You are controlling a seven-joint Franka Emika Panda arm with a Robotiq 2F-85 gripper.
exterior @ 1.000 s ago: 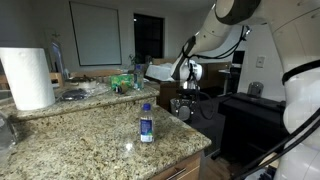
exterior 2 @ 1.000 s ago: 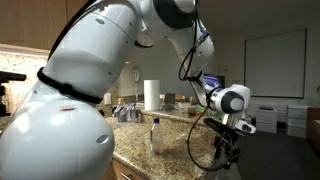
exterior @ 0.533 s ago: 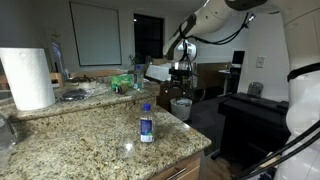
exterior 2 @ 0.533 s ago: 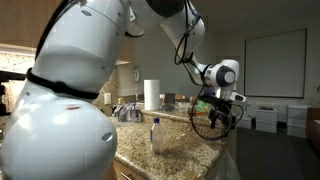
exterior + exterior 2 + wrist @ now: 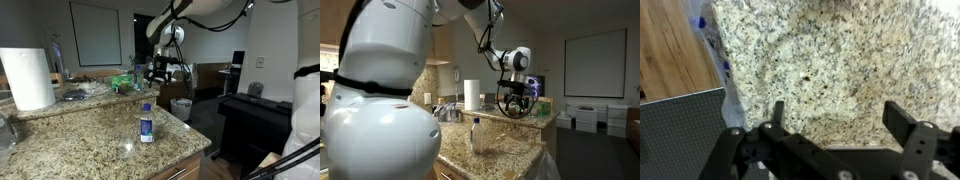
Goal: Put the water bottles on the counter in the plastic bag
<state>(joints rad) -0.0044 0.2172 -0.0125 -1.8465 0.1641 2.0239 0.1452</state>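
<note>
**A:** Big picture first: the granite counter [image 5: 90, 135] fills the near left. The bag [image 5: 181, 108] is the whitish bucket-shaped thing on the floor, far right of the counter's corner.

**B:** And the bottle?

**A:** I can pick out one bottle [image 5: 146, 124] most plainly. It stands upright on the near right part of the counter, alone and well apart from the paper roll [image 5: 27, 78] at far left. It [image 5: 475, 135] also shows up in front of the robot's body.

**B:** How does it handle, you reckon?

**A:** Small and light, I'd say, with thin clear walls that dent under a hard squeeze. It's smooth, and tall for its base, so a nudge could tip it. The safest hold looks like the body, across the blue label, with a side-on pinch.

**B:** Now the arm.

**A:** The arm [image 5: 205, 12] arches in high from the right and bends down over the far end of the counter. The gripper [image 5: 160, 72] hangs above the granite there, well apart from the bottle, and in the wrist view it points straight down.

**B:** Holding anything?

**A:** No. In the wrist view the gripper [image 5: 834, 112] is spread wide, with only bare granite between its fingers [image 5: 778, 112].
</note>
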